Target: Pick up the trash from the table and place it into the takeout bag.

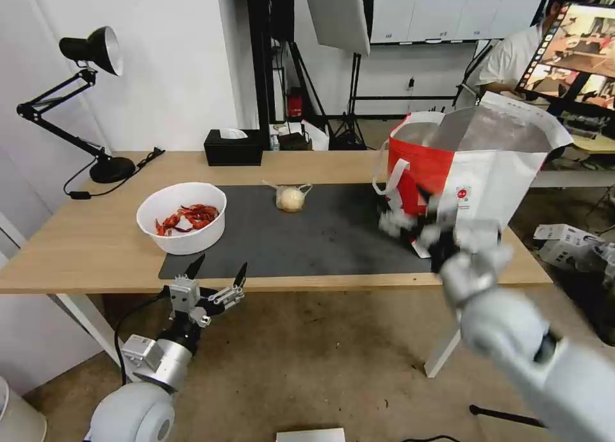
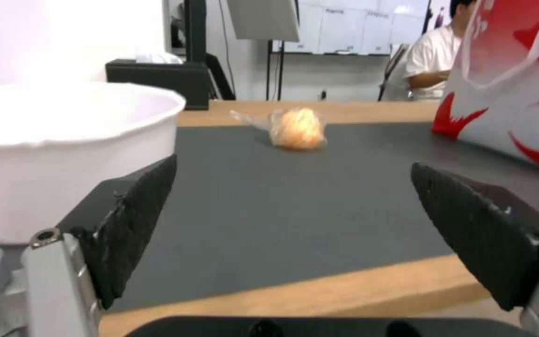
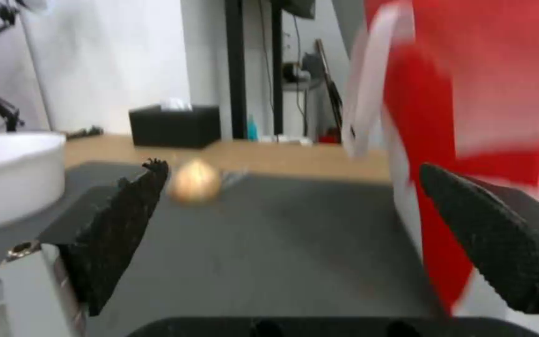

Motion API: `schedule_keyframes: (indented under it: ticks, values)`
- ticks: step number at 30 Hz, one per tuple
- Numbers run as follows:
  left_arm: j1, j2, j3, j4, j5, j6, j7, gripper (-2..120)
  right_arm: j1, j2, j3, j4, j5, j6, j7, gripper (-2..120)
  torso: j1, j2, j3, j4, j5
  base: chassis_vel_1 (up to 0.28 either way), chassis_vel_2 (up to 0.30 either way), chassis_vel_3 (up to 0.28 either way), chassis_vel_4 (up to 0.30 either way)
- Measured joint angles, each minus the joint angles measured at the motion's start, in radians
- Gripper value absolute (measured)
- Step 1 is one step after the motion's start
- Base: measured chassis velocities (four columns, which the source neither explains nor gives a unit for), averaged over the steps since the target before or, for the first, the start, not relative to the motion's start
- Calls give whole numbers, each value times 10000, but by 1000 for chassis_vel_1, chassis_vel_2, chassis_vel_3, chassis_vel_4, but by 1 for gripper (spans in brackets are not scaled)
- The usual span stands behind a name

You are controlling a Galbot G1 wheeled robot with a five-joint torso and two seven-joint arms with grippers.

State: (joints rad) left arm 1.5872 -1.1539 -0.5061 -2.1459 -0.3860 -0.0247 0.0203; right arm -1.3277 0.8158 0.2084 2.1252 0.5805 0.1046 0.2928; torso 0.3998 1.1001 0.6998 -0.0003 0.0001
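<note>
With fingers spread and empty beside the takeout bag [image 1: 471, 166], the right gripper [image 1: 419, 227] should approach the clear bag with beige ball [image 1: 291, 198] at mid-table low and centred, while the left gripper [image 1: 216, 278] waits, also spread, at the near edge.

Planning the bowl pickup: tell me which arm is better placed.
Left, probably. The left gripper hangs open at the table's near edge beside the bowl; the right gripper, open too, is by the bag.

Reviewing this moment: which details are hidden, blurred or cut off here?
- Inside of the takeout bag: head view, its own walls hide the contents.
- Right gripper: head view, motion blur smears it where it overlaps the bag's front.
- Bowl contents: left wrist view, the rim hides them.
- Bagged ball: right wrist view, blurred, partly behind a finger.
- Left gripper: open, in plain view at the table edge.
</note>
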Motion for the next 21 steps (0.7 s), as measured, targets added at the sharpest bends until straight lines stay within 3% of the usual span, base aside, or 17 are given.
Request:
schedule_keyframes:
  ticks: [6, 21]
  values:
    - [415, -201, -174, 111, 545, 363, -225, 100, -1677, 897, -54, -287, -1653, 73, 260, 100, -1, 0, 0, 1, -1, 0, 0, 0, 0]
    - [624, -249, -358, 126, 685, 820, -408, 100, -1930, 1221, -301, -307, -1711, -212, 348, 100, 1, 0, 1, 3, -1, 0, 0, 0, 0]
